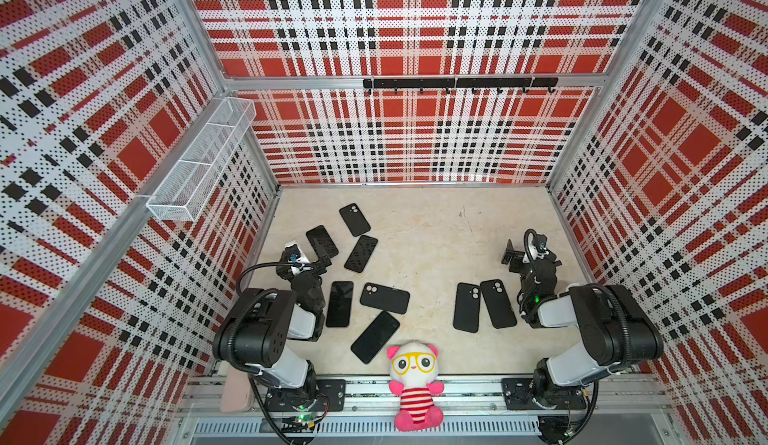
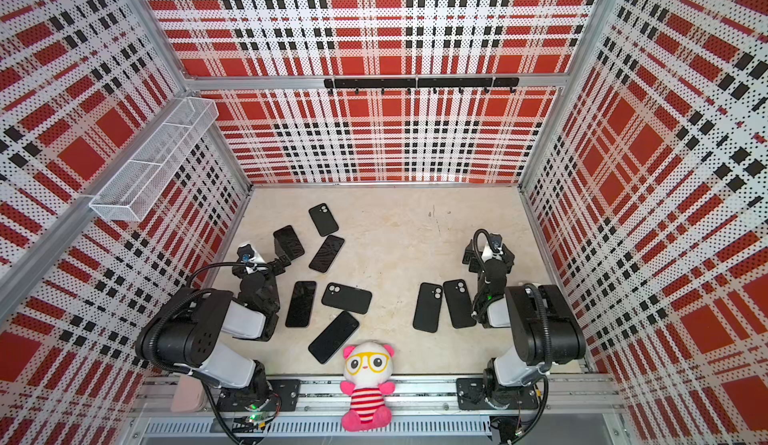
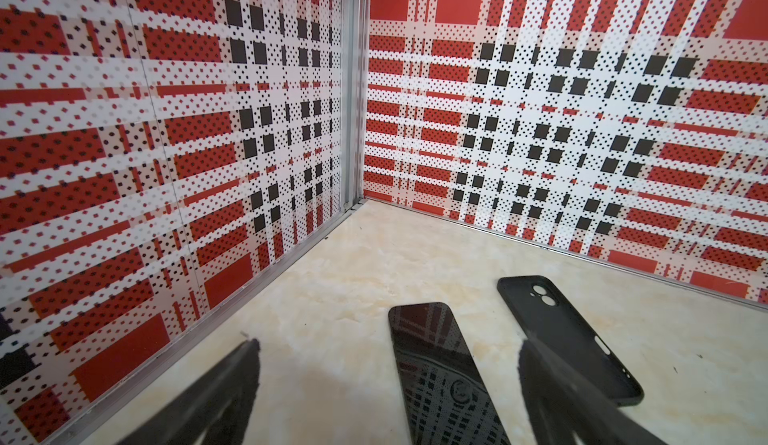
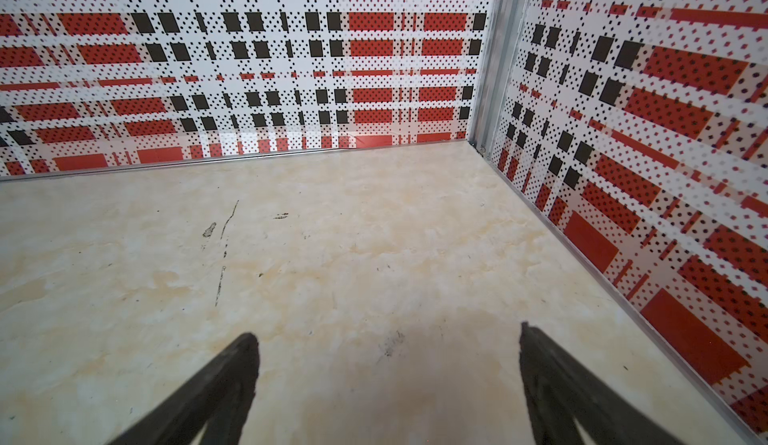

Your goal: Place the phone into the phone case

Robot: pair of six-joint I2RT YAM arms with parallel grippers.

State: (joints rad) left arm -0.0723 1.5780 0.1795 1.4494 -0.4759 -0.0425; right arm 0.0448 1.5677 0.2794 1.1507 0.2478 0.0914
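Left tool (image 3: 388,341) spread wide over a phone (image 3: 440,380), right tool (image 4: 387,330) spread wide over the table (image 4: 332,235)

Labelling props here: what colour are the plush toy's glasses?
Yellow; the glasses show best in a top view.

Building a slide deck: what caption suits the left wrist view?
Open left end effector above a screen-up phone, black phone case alongside, near the plaid corner.

On the table (image 1: 436,235), four black phones (image 1: 322,242) (image 1: 360,253) (image 1: 340,303) (image 1: 375,337) lie screen up, all nearer the left pincer (image 1: 324,262) than the right pincer (image 1: 510,256). Four black phone cases (image 1: 354,219) (image 1: 384,298) (image 1: 466,307) (image 1: 498,303): two on the left pincer's side, two nearer the right pincer. One plush toy (image 1: 414,384), one wire basket (image 1: 199,160), one hook rail (image 1: 459,83)
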